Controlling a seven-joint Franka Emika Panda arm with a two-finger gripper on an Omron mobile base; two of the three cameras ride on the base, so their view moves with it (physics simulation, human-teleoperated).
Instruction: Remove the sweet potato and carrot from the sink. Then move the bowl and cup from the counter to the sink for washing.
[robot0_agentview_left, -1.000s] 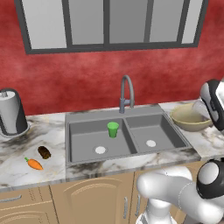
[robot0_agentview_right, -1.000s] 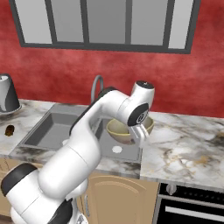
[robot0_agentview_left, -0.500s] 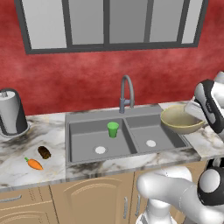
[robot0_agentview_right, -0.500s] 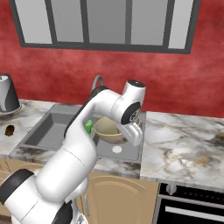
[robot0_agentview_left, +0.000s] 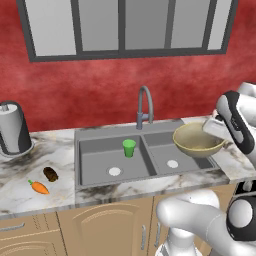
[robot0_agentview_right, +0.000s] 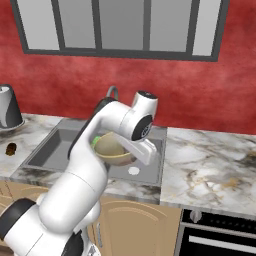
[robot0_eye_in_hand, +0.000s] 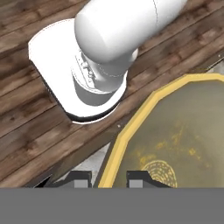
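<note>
My jaws clench the bowl (robot0_agentview_left: 197, 141) by its yellowish rim, hanging it over the sink (robot0_agentview_left: 95, 150) basin below me, ready for lowering.

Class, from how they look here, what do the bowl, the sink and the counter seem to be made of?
Bowl: probably glazed ceramic, olive-tan with a shiny yellow rim. Sink: likely brushed metal, an even matte grey. Counter: looks like polished marble, white-grey with dark veins.

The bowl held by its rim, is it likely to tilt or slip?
The bowl is wide and the tool pinches only one edge of its rim, so it may sag. The glossy rim looks slippery. It seems rigid, unlikely to flex.
</note>
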